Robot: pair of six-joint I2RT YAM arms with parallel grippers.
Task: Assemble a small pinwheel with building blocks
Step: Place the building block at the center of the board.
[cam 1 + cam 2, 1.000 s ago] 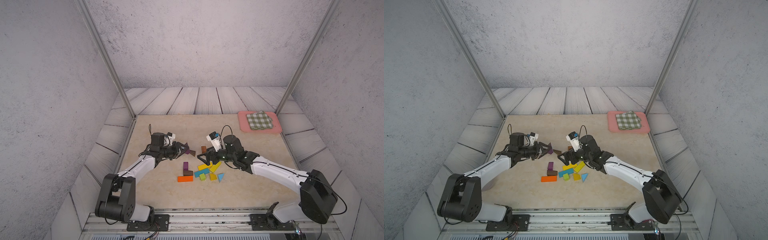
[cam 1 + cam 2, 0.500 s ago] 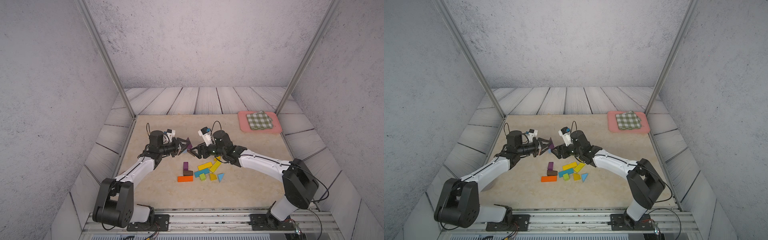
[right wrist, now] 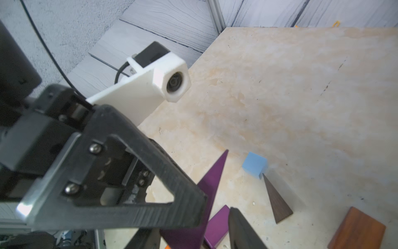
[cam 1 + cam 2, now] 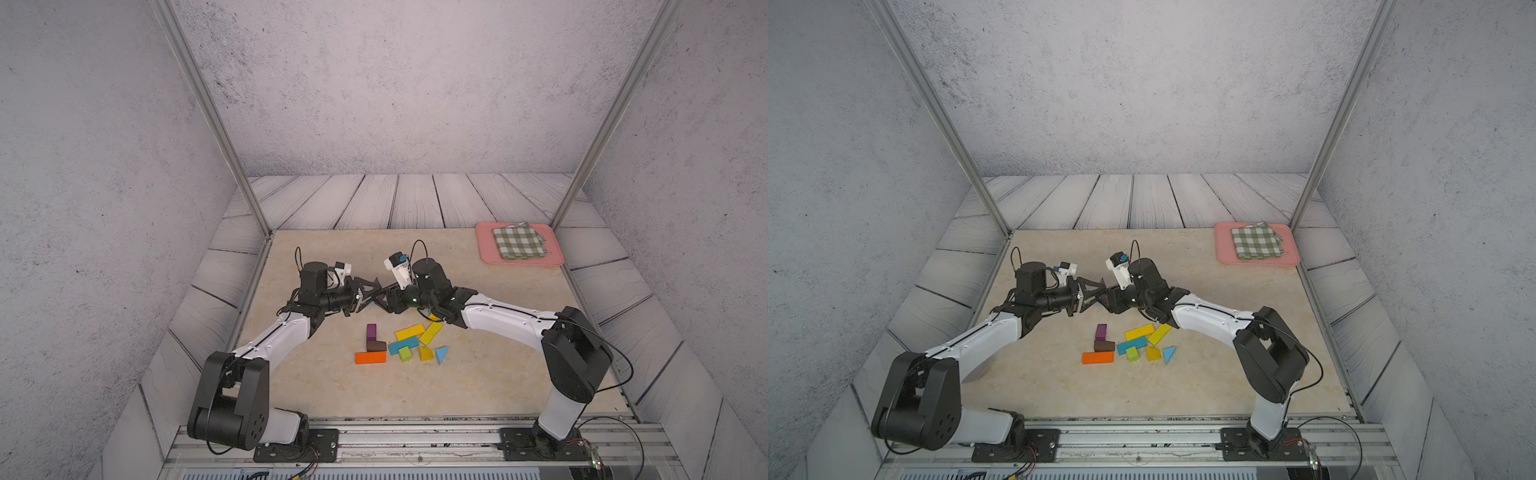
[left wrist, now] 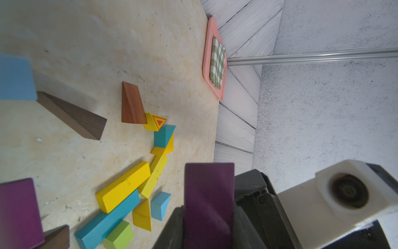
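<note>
Two grippers meet nose to nose above the table (image 4: 498, 332) — the left gripper (image 4: 371, 293) is clamped on the purple wedge (image 3: 212, 183), held aloft at about 11 o'clock from the laid-out blocks (image 4: 409, 333). The right gripper (image 3: 193, 226) has its jaws either side of that same wedge, though whether they truly pinch it I cannot tell. It looks like a hand-over, and done well it wants the right to bite squarely on the flat faces before the left lets go — then the left backs straight out toward 9 o'clock, no twisting.
</note>
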